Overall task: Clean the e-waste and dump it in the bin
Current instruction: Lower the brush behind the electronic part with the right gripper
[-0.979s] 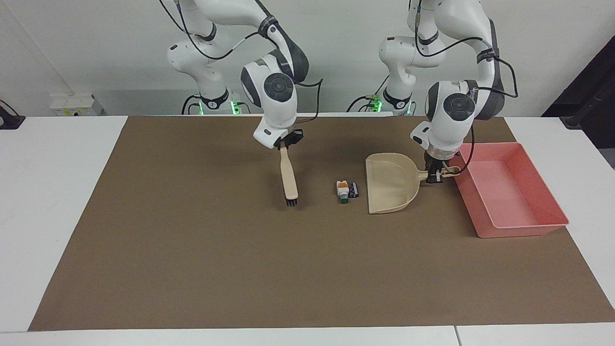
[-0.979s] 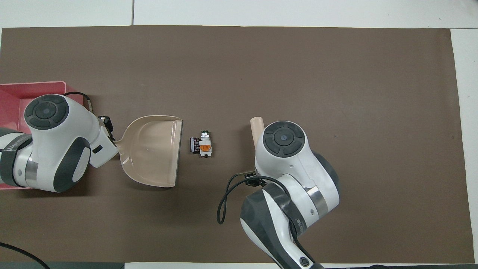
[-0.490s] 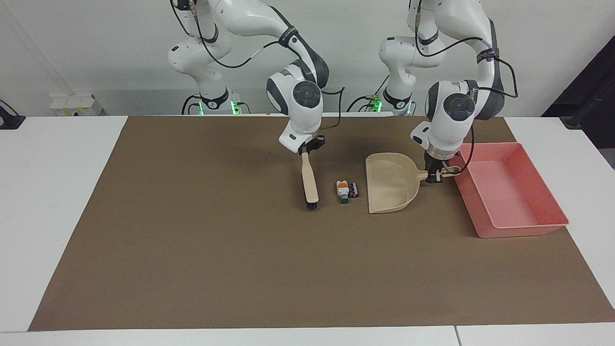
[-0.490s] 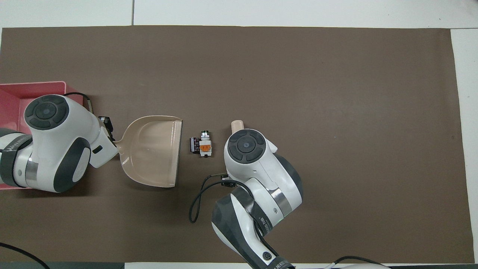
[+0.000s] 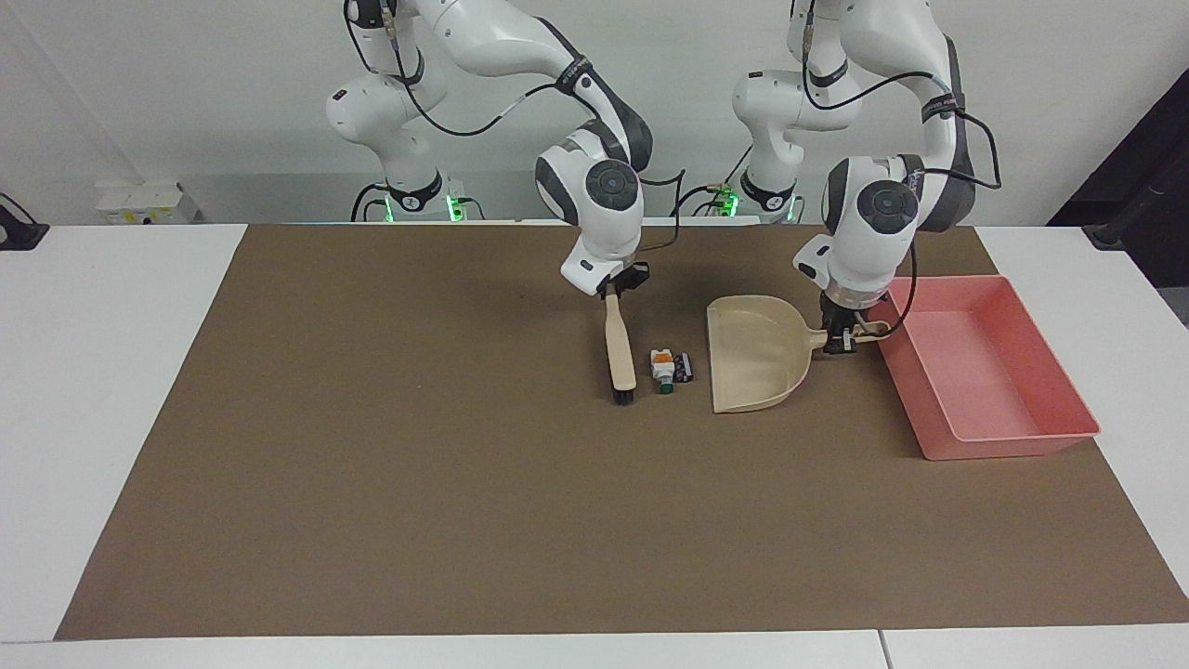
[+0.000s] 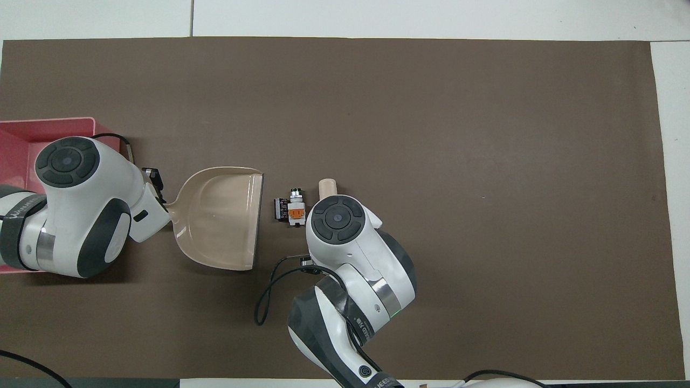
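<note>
The e-waste lies on the brown mat: a small white piece with orange and green marks [image 5: 660, 364] [image 6: 295, 207] touching a black block [image 5: 685, 367] [image 6: 279, 208]. My left gripper [image 5: 841, 339] is shut on the handle of the beige dustpan [image 5: 754, 353] [image 6: 221, 215], whose open mouth faces the pieces a short gap away. My right gripper [image 5: 613, 286] is shut on the handle of a beige brush [image 5: 620, 348]; its dark bristles [image 5: 624, 396] are down at the mat just beside the white piece. The pink bin [image 5: 985, 372] [image 6: 54, 121] stands beside the dustpan's handle, toward the left arm's end.
The brown mat [image 5: 418, 483] covers most of the white table. In the overhead view my right wrist hides the brush except its tip [image 6: 328, 187].
My right gripper has carried the brush toward the e-waste, from well away to right beside the white piece. The left gripper, dustpan, pieces and bin have not moved.
</note>
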Tool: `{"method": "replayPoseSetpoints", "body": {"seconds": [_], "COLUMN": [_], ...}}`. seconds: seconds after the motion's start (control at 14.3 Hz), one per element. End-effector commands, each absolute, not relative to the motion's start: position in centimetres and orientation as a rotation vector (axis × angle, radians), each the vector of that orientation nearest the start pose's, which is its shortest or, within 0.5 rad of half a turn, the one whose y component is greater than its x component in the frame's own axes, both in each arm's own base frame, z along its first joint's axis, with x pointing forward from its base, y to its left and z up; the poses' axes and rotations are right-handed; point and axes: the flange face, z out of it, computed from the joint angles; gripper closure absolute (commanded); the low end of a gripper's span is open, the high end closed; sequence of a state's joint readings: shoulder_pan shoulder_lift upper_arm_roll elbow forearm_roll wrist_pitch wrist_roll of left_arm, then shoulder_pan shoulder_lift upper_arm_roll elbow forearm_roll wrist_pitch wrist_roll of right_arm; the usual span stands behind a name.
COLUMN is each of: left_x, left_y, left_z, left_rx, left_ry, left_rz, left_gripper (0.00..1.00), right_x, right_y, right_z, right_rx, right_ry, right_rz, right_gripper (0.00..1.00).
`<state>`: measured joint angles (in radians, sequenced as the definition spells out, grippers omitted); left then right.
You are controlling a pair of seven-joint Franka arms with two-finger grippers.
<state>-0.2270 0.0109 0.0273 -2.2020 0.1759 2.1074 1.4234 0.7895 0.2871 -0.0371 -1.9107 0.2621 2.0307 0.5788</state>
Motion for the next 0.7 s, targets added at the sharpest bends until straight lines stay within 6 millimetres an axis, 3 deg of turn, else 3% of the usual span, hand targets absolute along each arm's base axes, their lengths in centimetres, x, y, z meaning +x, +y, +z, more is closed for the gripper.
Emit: {"method": "replayPoseSetpoints", "body": {"seconds": [0.0, 0.63], "left_x": [50.2, 50.5], "left_y": [-9.0, -9.8], "left_z": [37.1, 37.4], "left_rx": [-1.985, -1.965], "left_ry": [2.322, 2.328], "left_rz": [0.254, 0.231], "left_gripper": [1.00, 0.99], "right_x": [42.9, 42.3], "right_y": [42.9, 45.9], "right_z": [32.8, 32.7], "right_rx": [-2.995, -2.955], "right_ry": [0.015, -0.004], "right_rz": [0.438, 0.406], "right_gripper": [1.00, 1.00]}}
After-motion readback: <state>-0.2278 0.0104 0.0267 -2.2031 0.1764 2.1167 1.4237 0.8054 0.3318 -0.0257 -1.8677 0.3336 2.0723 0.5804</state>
